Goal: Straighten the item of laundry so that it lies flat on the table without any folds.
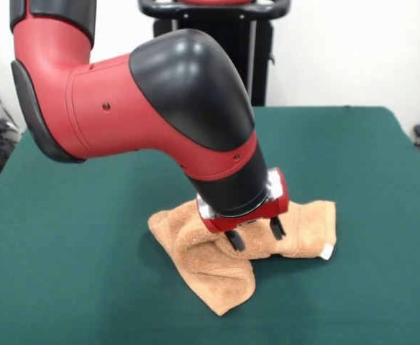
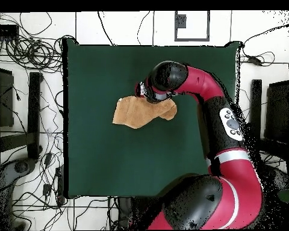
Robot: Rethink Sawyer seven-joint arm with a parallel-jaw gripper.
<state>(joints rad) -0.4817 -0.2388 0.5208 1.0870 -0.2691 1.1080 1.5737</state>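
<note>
Towel (image 1: 217, 277) sits near the middle of the green worktop (image 1: 73, 287), still bunched. Going left to right in the front view: the left part of the towel is doubled over into a thick fold that runs down to a point toward the camera; the middle is humped up under the gripper (image 1: 255, 235); the right part lies flatter, with the white tag (image 1: 326, 251) at its right corner. The fingers (image 1: 236, 241) are spread wide open, tips down at the towel's raised middle, right on or just above the cloth; no cloth is pinched. In the overhead view the towel (image 2: 135, 114) is an uneven, lumpy shape, not square. Judgement: task is far from done; the left fold and centre hump still need pulling out flat.
</note>
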